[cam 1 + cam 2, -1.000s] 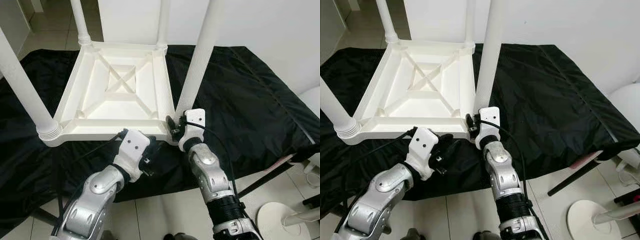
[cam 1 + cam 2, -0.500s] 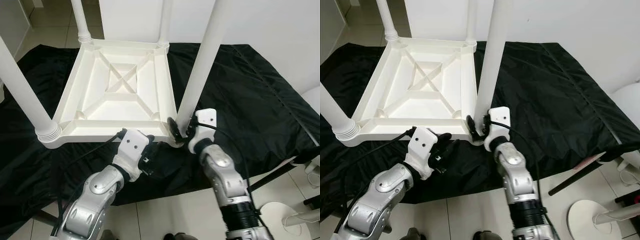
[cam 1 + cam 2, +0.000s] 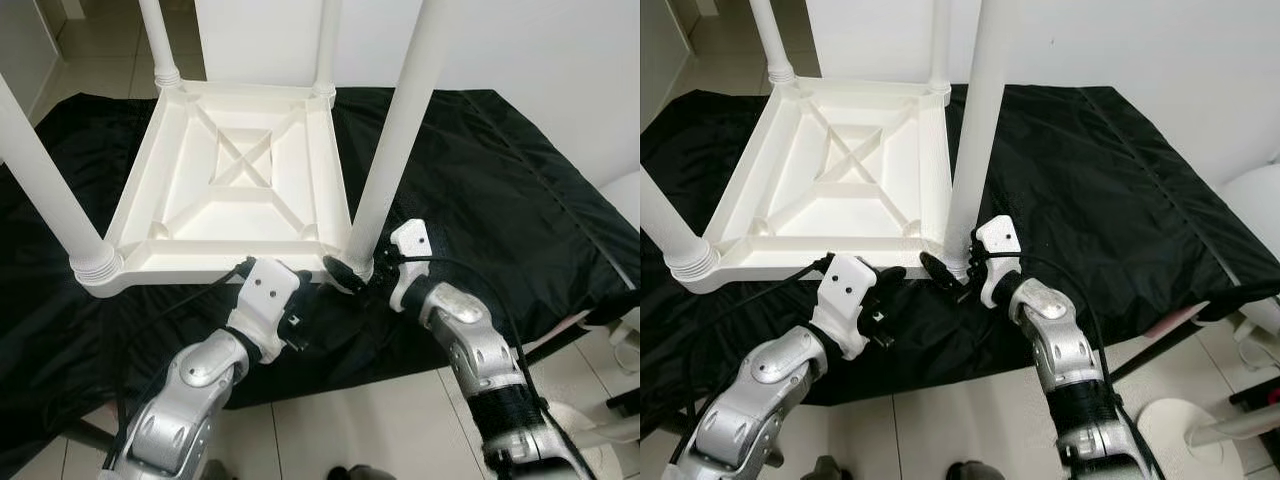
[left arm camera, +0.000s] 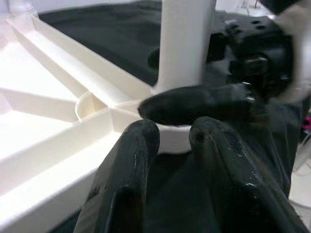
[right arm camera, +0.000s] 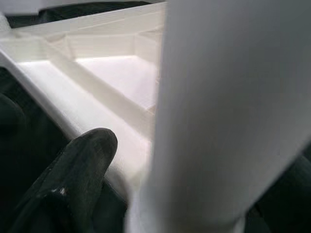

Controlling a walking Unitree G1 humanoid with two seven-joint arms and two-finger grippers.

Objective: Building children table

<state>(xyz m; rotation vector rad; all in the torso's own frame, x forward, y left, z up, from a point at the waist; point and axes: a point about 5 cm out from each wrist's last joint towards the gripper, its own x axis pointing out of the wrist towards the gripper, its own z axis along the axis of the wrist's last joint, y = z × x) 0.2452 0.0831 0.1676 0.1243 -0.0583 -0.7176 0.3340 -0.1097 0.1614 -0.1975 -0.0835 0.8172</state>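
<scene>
Left gripper point(image 3: 312, 291), fingers nearly together, at the near edge of the upturned white children's table point(image 3: 240, 185). Right gripper point(image 3: 352, 270), fingers open around the near-right leg point(image 3: 395, 130) base. Black-draped surface point(image 3: 500, 190) beneath.

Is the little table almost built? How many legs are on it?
Nearly. The white table lies upside down on a black cloth, and a leg stands at each of its four corners. The right gripper is at the base of the nearest leg, probably tightening it. The left gripper waits by the table's edge. Left: finish that leg, then flip the table upright.
</scene>
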